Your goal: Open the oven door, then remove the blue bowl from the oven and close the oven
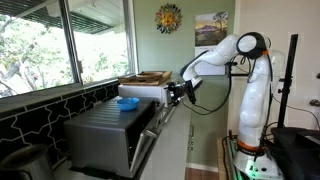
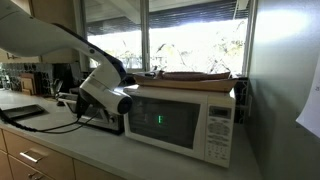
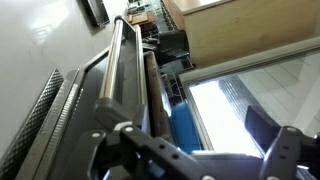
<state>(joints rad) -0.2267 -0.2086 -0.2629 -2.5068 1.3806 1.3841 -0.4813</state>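
The silver-grey oven (image 1: pixel 100 130) with a ribbed top stands on the counter under the window. The blue bowl (image 1: pixel 127 102) sits on the oven's top, near its front edge. In the wrist view the bowl (image 3: pixel 185 125) lies just past the oven door's long metal handle bar (image 3: pixel 130 70). The oven door (image 1: pixel 145 135) is tilted outward, partly open. My gripper (image 1: pixel 178 93) hovers in front of the oven's upper front edge. In the wrist view the gripper (image 3: pixel 200 150) is open and empty. The arm hides the oven in an exterior view (image 2: pixel 105 95).
A white microwave (image 2: pixel 185 120) with a flat wooden tray (image 2: pixel 195 75) on top stands right beside the oven. It also shows in an exterior view (image 1: pixel 150 90). A tiled backsplash and large window (image 1: pixel 50 50) run behind the counter.
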